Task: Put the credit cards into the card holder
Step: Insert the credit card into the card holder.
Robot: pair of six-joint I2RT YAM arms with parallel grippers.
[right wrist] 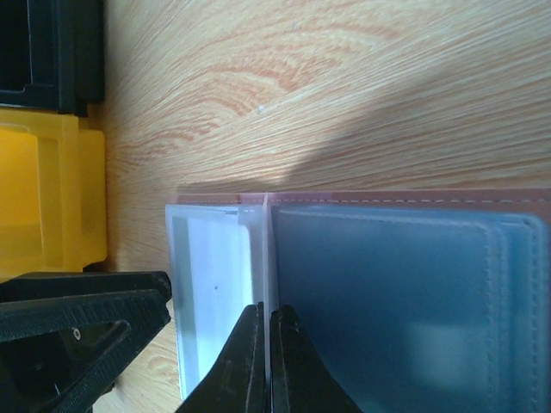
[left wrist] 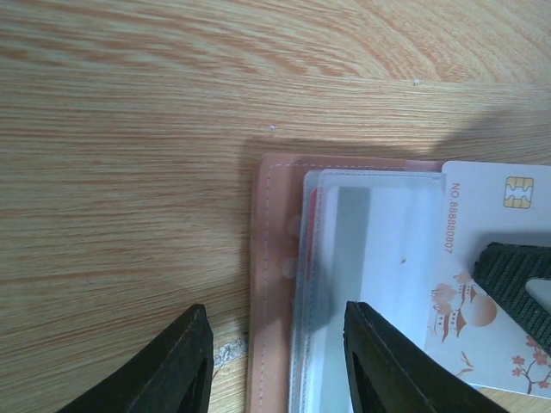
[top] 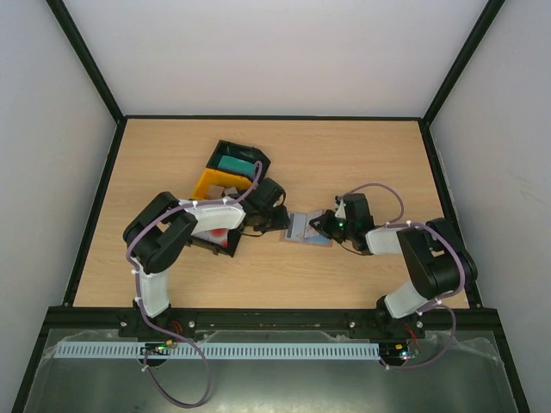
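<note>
Seen from above, a wooden bench [top: 362, 163] carries the card holder [top: 303, 229], which lies open near the middle between the tips of the left arm [top: 185, 225] and the right arm [top: 411, 249]. Left of it, well apart, a black tray [top: 261, 158] holds teal credit cards [top: 232, 162], with a yellow tray [top: 209, 183] just beside it. The left wrist camera shows the holder's pinkish-brown stitched cover and clear plastic sleeves. A white credit card [left wrist: 482, 249] with a gold chip and a printed number is held on edge at the holder's fold by the right jaws. The left jaws stand apart, one finger over the bare bench and the other over the sleeves, gripping nothing. The right wrist camera shows the right jaws pressed together at the seam between two sleeves. Whether a sleeve is pinched between them cannot be told.
</note>
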